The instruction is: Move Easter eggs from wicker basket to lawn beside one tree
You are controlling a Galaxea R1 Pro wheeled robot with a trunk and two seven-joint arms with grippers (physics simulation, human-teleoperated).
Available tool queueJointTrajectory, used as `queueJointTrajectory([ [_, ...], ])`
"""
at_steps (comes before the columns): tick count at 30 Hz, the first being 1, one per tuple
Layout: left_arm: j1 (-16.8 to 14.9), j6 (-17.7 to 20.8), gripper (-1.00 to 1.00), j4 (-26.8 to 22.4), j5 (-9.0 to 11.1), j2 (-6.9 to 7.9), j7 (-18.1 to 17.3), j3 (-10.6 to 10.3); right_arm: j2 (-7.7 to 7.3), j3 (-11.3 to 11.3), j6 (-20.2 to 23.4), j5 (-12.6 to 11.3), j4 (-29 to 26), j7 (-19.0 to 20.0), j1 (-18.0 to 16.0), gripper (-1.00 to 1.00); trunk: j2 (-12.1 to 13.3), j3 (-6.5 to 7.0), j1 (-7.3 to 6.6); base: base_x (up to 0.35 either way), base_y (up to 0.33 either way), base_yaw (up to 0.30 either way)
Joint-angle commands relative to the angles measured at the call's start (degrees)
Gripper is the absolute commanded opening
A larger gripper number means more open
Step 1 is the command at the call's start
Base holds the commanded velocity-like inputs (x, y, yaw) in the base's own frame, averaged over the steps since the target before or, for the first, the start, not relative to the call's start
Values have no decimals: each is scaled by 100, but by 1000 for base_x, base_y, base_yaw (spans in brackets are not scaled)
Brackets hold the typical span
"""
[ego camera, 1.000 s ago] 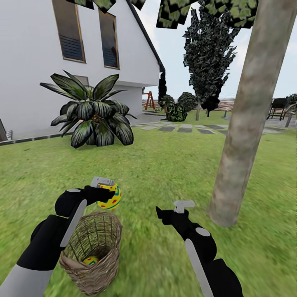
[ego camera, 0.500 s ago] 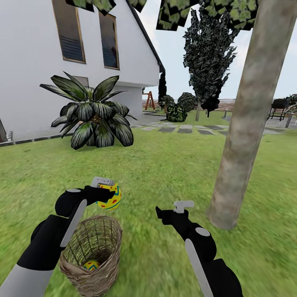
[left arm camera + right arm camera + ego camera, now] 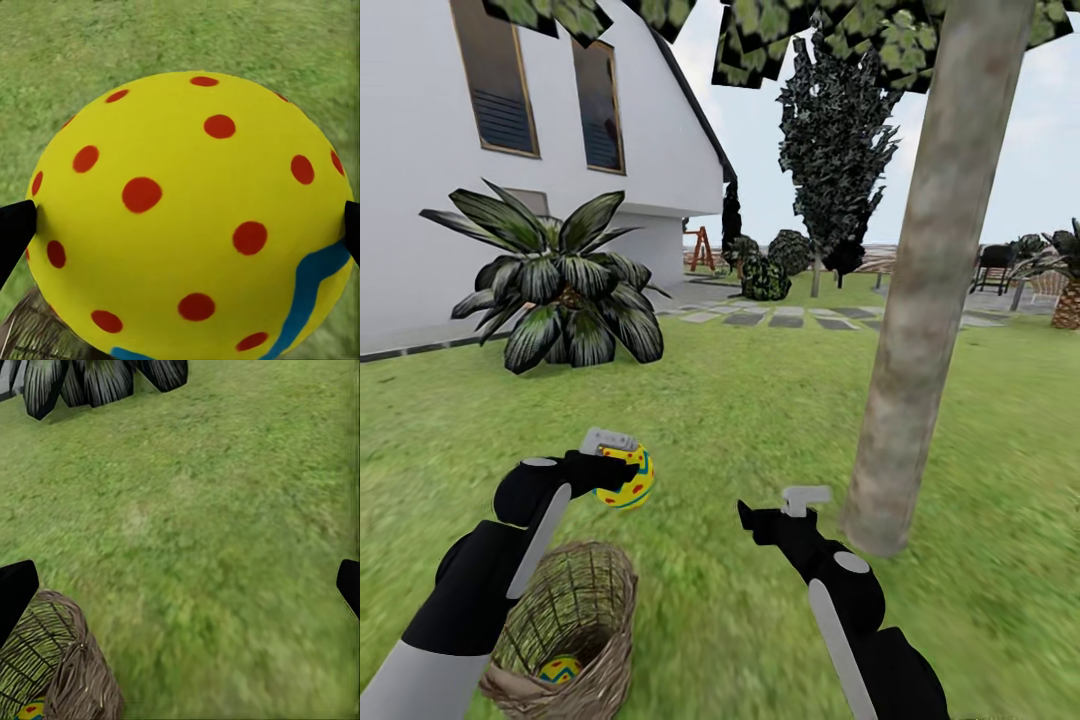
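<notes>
My left gripper (image 3: 614,462) is shut on a yellow Easter egg (image 3: 628,484) with red dots, held in the air just beyond the wicker basket (image 3: 565,625). The same egg (image 3: 191,217) sits close up in the left wrist view, between two black fingertips (image 3: 15,234). Another egg (image 3: 560,668) lies at the bottom of the basket (image 3: 56,667). My right gripper (image 3: 780,508) hangs open over the lawn (image 3: 740,420), short of the foot of the tree (image 3: 915,300), nothing between its fingers. The lawn (image 3: 202,547) lies under it.
A dark-fronded palm (image 3: 555,290) stands on the left in front of the white house (image 3: 420,200). Stone slabs (image 3: 760,317), shrubs and a black conifer (image 3: 835,140) lie further back. Grass stretches between the basket and the tree trunk.
The whole picture has slid left and down, so the camera has moved. The basket now sits lower and further left in view. Both arms keep their pose, the egg still held.
</notes>
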Motion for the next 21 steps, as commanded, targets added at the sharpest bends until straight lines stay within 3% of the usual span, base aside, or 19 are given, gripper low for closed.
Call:
queueJointTrajectory([
  [1,-4,23,-100,-5,19,5,5,-9,0,7,22,-58,-5,-53,-5,100,39,19,-23,0,0,-208],
  [10,-4,23,-100,11,8,6,6,-16,0,15,17,-64,-5,-41,-5,100,400,230,-221,0,0,-188],
  [21,-4,23,-100,20,1,5,13,-31,0,7,26,-62,-5,-46,-6,100,841,430,-463,0,0,-12],
])
